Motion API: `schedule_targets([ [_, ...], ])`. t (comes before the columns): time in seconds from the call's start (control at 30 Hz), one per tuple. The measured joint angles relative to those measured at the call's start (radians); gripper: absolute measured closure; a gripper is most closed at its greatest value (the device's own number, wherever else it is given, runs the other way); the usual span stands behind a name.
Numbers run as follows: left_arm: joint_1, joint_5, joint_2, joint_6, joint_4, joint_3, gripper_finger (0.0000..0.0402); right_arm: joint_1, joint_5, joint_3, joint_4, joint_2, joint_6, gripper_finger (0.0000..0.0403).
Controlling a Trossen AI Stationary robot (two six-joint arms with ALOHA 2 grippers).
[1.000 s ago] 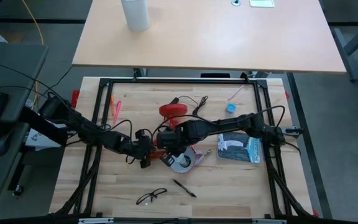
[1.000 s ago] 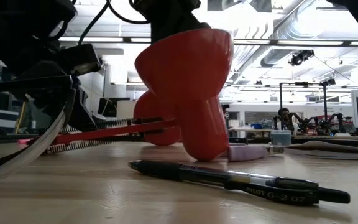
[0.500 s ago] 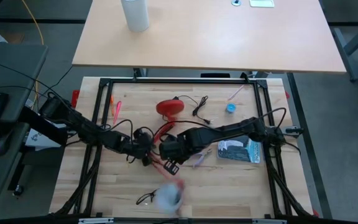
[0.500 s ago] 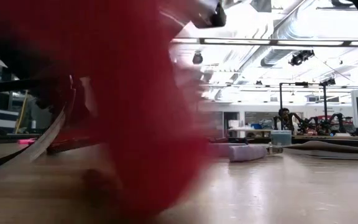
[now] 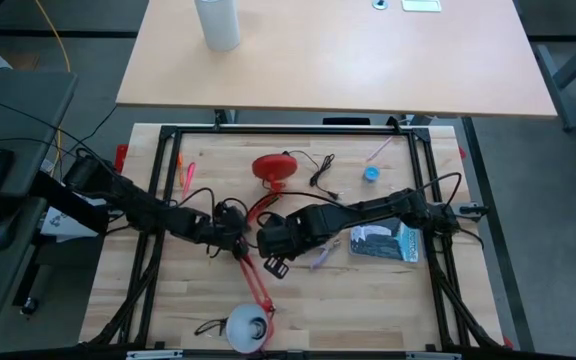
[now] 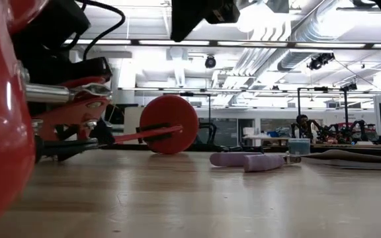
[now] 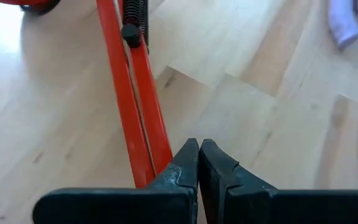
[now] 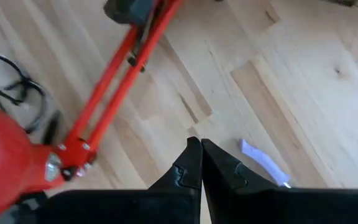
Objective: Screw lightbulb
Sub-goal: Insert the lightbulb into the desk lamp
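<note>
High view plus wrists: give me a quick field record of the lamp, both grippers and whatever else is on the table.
lamp: red desk lamp, round base at the far middle, two-bar arm stretched toward the near edge
shade: red cone with white lining, at the near edge, opening up
left gripper: fingers shut, empty, beside the lamp arm
right gripper: fingers shut, empty, mid-table
other: blue-and-white packet, lilac stick
lightbulb: cannot tell

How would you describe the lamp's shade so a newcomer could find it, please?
Start at the wooden table and go to its near edge. The lamp shade lies there at the end of the red lamp arm, a red cone with a white lining, unlike the flat red lamp base.
</note>
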Motion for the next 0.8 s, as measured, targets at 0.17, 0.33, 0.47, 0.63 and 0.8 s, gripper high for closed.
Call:
schedule_targets([
  [0.17, 0.034, -0.007, -0.036, 0.125, -0.018, 0.039, 0.0401, -0.007, 0.009, 0.000, -0.045, -0.009, -0.011, 0.0403],
  [0.33, 0.074, -0.009, -0.053, 0.229, -0.007, 0.074, 0.0401, -0.010, 0.046, -0.001, -0.045, -0.015, -0.023, 0.0403],
  [0.47, 0.111, -0.011, -0.086, 0.283, -0.039, 0.105, 0.0401, -0.014, 0.012, -0.001, -0.028, -0.031, -0.063, 0.0403],
  [0.63, 0.125, 0.041, -0.203, 0.360, -0.125, 0.122, 0.0401, 0.014, -0.161, -0.001, 0.084, -0.066, -0.229, 0.0403],
  [0.8, 0.071, 0.177, -0.407, 0.348, -0.196, 0.122, 0.0401, 0.074, -0.316, -0.002, 0.261, -0.066, -0.191, 0.0403],
])
